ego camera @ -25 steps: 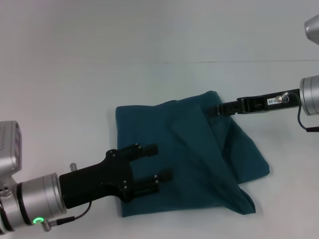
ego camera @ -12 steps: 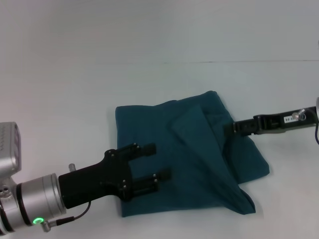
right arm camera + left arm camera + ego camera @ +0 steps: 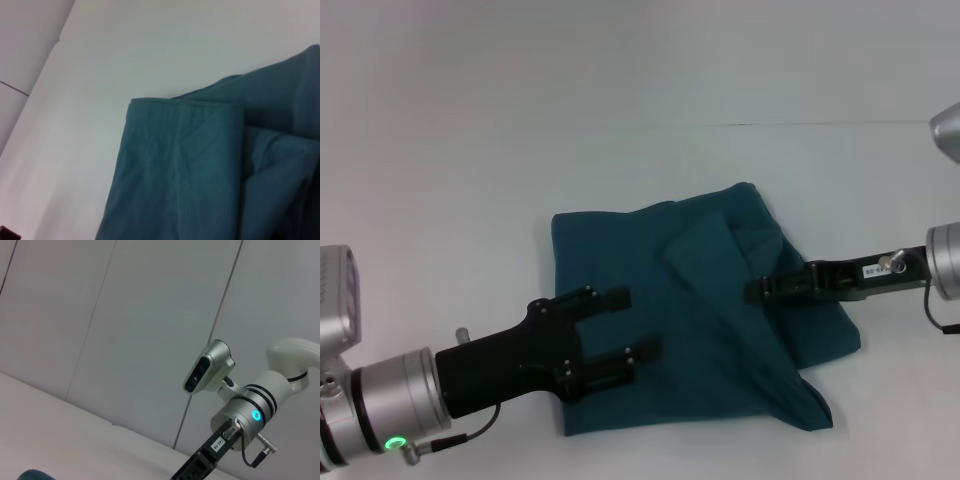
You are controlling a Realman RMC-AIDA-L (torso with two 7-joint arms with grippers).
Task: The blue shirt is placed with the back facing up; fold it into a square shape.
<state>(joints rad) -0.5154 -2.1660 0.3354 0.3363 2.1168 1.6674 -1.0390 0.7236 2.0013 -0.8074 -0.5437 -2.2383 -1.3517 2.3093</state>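
left gripper (image 3: 624, 325) covers the blue shirt (image 3: 700, 310) at its 8 o'clock corner. right gripper (image 3: 756, 291) is seen edge-on, finger gap unreadable. Right wrist view cuts the shirt off at 3 and 6 o'clock. Left wrist view shows only a sliver of cloth (image 3: 32, 475).

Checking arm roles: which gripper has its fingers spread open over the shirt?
The left gripper, fingers wide apart over the blue shirt's near-left part. The right gripper looks narrow, edge-on.

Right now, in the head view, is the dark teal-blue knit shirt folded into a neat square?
No, the dark teal-blue knit shirt lies in an uneven bundle with a diagonal flap and a corner sticking out.
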